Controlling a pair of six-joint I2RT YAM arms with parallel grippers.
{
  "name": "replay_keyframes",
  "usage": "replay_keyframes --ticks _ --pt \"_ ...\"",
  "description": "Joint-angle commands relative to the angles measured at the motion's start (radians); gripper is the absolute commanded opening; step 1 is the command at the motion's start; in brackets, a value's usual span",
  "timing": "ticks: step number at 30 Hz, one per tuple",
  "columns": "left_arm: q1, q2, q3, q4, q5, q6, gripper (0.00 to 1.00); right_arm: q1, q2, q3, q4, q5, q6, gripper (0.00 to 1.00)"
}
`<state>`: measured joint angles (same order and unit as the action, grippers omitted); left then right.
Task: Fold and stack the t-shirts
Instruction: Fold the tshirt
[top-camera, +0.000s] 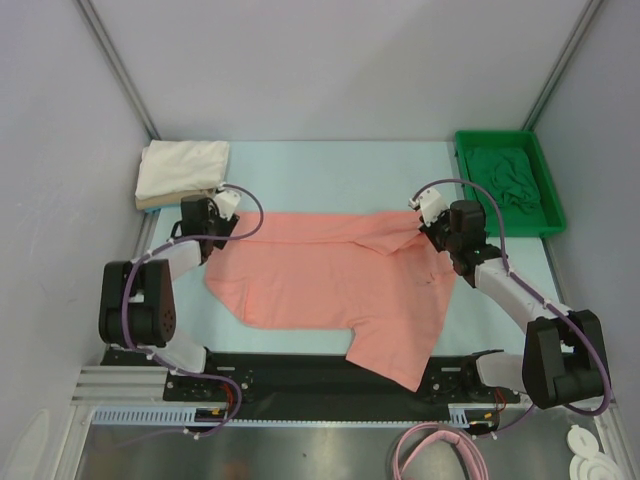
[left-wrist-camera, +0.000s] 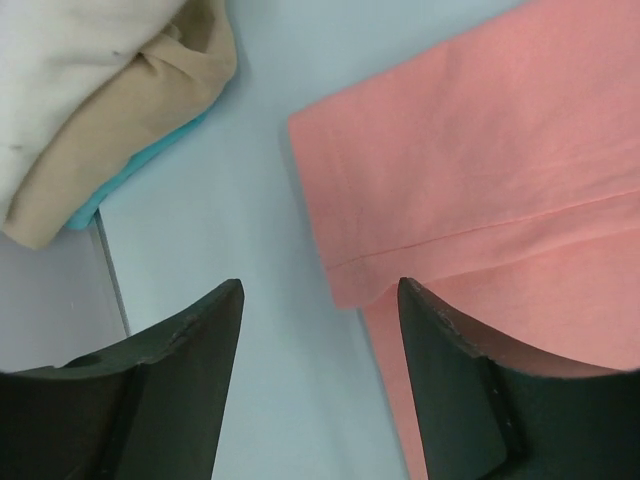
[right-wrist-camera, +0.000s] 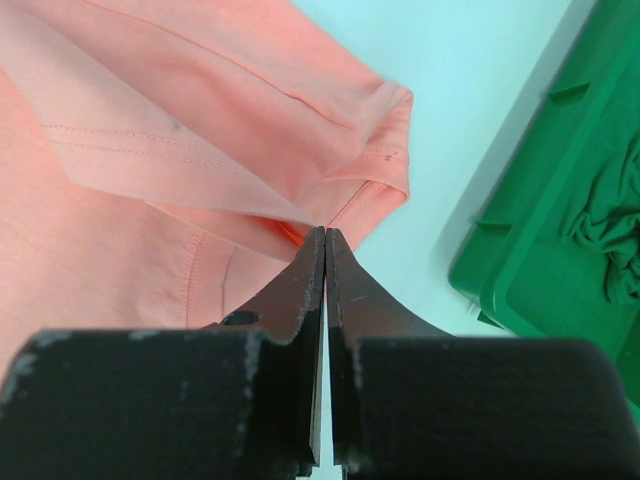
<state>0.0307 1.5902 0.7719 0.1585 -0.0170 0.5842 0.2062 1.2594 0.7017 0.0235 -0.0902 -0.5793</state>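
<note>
At the far left of the table (top-camera: 330, 170) sits a folded stack, a white t-shirt (top-camera: 183, 165) on top of a tan t-shirt (left-wrist-camera: 130, 120), the tan cloth showing along the near edge of the pile. Just near and right of that stack is the left gripper (left-wrist-camera: 320, 288), with its jaws spread wide. Between them lies mostly bare table, and the left gripper holds nothing. The left edge of the salmon-pink t-shirt (top-camera: 330, 280), a doubled layer with a stitched hem, lies just beside the right-hand finger and runs under it on that side. The shirt spreads across the middle of the table between the two arms. Its far edge is folded over, and one lower corner reaches toward the near edge right of centre. At the shirt's far right corner, the right gripper (right-wrist-camera: 325, 232) has its jaws pressed tightly together. A thin flap of the pink cloth tapers into their tips and appears pinched there, raised off the layers beneath, while a hemmed sleeve lies just beyond the fingertips. Further right, in the far right corner, stands a bright green tray (top-camera: 466, 180), well apart from the pink shirt, with a crumpled dark green t-shirt (top-camera: 510, 175) lying inside it.
</note>
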Motion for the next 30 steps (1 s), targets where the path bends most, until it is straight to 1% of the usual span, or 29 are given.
replay_keyframes --ticks 1,3,5,6,8,10,12,14,18,22,26,27,28,30 --pt "0.0 -0.178 -0.022 -0.014 0.081 -0.073 0.69 0.006 0.008 0.004 0.012 -0.022 0.004 0.0" --pt "-0.011 -0.232 -0.022 -0.072 0.135 -0.121 0.7 0.009 0.008 0.002 0.009 -0.028 0.006 0.0" --pt "-0.022 -0.279 -0.02 -0.115 0.155 -0.17 0.7 0.009 0.008 0.002 0.009 -0.029 0.004 0.0" --pt "-0.059 -0.286 -0.011 -0.128 0.166 -0.188 0.7 0.012 0.006 0.002 0.007 -0.029 0.004 0.0" --pt "-0.069 -0.285 0.001 -0.18 0.216 -0.237 0.7 0.012 0.005 0.002 0.009 -0.032 0.006 0.0" --pt "-0.08 -0.265 0.007 -0.186 0.293 -0.267 0.69 0.015 0.005 0.004 0.01 -0.037 0.006 0.0" --pt "-0.097 -0.225 -0.006 -0.162 0.302 -0.288 0.67 0.018 0.006 0.004 0.009 -0.037 0.006 0.0" --pt "-0.098 -0.199 -0.017 -0.101 0.348 -0.303 0.66 0.024 0.0 0.005 0.009 -0.039 0.006 0.0" --pt "-0.098 -0.153 -0.059 -0.008 0.362 -0.325 0.65 0.024 0.003 0.019 0.009 -0.039 0.018 0.0" --pt "-0.098 -0.165 -0.117 0.088 0.368 -0.308 0.64 0.028 0.046 0.05 0.039 -0.023 0.001 0.0" --pt "-0.097 -0.239 -0.239 0.246 0.437 -0.276 0.65 0.024 0.175 0.139 0.087 0.026 -0.019 0.0" --pt "-0.097 -0.254 -0.273 0.26 0.452 -0.274 0.66 0.021 0.236 0.18 0.102 0.036 -0.013 0.0" --pt "-0.097 -0.271 -0.289 0.272 0.456 -0.27 0.66 0.021 0.264 0.203 0.121 0.049 -0.008 0.0" --pt "-0.097 -0.314 -0.33 0.317 0.447 -0.267 0.66 0.038 0.32 0.266 0.127 0.139 0.025 0.0"
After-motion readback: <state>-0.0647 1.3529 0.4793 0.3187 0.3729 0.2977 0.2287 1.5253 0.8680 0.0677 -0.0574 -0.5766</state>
